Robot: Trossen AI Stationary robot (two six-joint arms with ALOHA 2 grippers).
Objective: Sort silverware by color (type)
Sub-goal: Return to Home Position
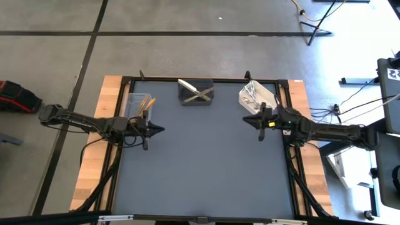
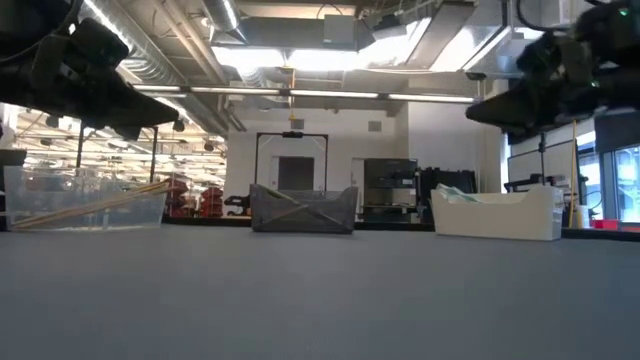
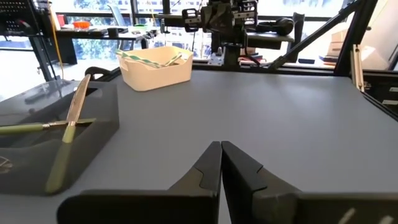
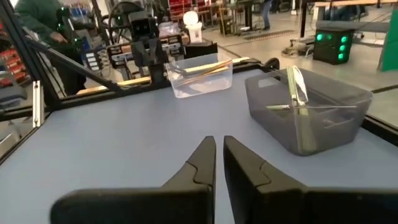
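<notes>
Robotics lab inside a big industrial hall. The low view showed bare ceiling ducts (image 2: 150,70), long strip lights (image 2: 330,95), double doors (image 2: 292,165) at the back and racks of gear (image 2: 385,185). The high view had a concrete floor (image 1: 50,62) with black tape lines (image 1: 187,33), a tripod stand (image 1: 320,22) and loose cables (image 1: 353,103) beside the framed table (image 1: 206,169). The left arm (image 1: 81,120) and right arm (image 1: 331,130) reached in from either side. The right wrist view caught a person (image 4: 37,15) in green among more equipment.

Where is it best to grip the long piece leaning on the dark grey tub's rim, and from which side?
Probably the raised end of the leaning piece, where it rests on the dark grey tub, coming from above. Its lower part lies inside, crossing another piece, and walls block the sides.
</notes>
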